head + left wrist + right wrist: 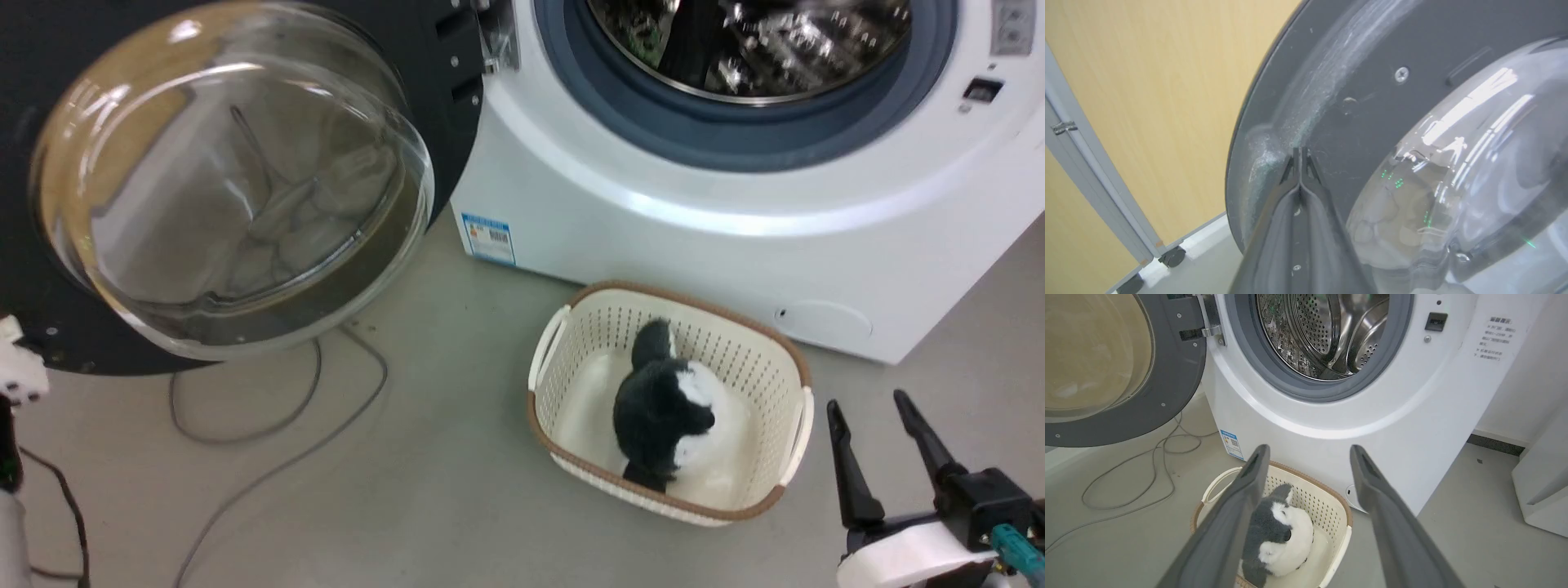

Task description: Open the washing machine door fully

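Note:
The washing machine door (245, 188) stands swung far out to the left on its metal hinge (498, 37), its glass bowl bulging toward me. The white washing machine (694, 212) shows its steel drum (1327, 330) and grey gasket. In the left wrist view my left gripper (1300, 154) is shut, its tips pressed together against the dusty inner black rim of the door (1372, 106), beside the glass. My right gripper (867, 402) hangs open and empty at the lower right, away from the door. In its own wrist view the right gripper (1308, 451) points at the machine's front.
A cream basket (759, 359) holding a black-and-white plush toy (665, 408) sits on the floor before the machine. Grey cables (286, 425) trail under the door. Behind the door stands a wood-panel wall (1147, 81) with a grey frame on casters. A white unit (1543, 490) stands at the right.

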Robot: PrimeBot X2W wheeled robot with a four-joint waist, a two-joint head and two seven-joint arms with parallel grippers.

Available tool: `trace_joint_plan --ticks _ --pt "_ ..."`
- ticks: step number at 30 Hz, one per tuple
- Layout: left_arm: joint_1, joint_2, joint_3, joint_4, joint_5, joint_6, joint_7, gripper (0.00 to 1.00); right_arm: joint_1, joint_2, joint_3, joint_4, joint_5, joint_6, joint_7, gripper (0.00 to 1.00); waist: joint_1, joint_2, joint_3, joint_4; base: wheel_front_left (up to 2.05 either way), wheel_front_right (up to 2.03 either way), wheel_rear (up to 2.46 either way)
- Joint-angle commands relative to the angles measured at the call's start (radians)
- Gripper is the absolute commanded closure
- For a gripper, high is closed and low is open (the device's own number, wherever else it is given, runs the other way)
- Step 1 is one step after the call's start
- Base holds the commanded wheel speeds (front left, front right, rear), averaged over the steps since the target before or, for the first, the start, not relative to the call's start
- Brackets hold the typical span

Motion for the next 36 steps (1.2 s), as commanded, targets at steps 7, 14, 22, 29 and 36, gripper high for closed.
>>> trace_joint_plan --ticks 7,14,22,29,36 --pt "0.161 -0.047 -0.005 -0.191 0.086 -0.011 -0.005 1.00 0.048 0.012 0.006 0.019 0.024 0.001 -0.004 0.00 0.0000 -0.0001 -0.126 -0.009 0.00 0.00 0.00" --pt "0.329 -0.126 -0.039 -0.400 0.141 -0.019 -0.005 1.00 0.096 0.014 0.012 0.026 0.075 0.001 -0.004 0.00 0.0000 -0.0001 -0.209 -0.034 0.00 0.00 0.00" --pt "0.505 -0.258 -0.108 -0.620 0.199 -0.002 -0.005 0.00 0.108 0.014 0.018 0.018 0.085 0.001 -0.004 0.00 0.0000 -0.0001 -0.246 -0.100 0.00 0.00 0.00" --pt "0.607 -0.314 -0.157 -0.731 0.243 0.007 -0.005 0.00 0.113 0.014 0.025 0.004 0.076 0.001 -0.004 0.00 0.0000 -0.0001 -0.265 -0.189 0.00 0.00 0.00" --pt "0.677 -0.360 -0.203 -0.754 0.258 0.014 -0.005 0.00 0.121 0.014 0.029 -0.056 0.071 0.001 -0.004 0.00 0.0000 -0.0001 -0.269 -0.275 0.00 0.00 0.00"
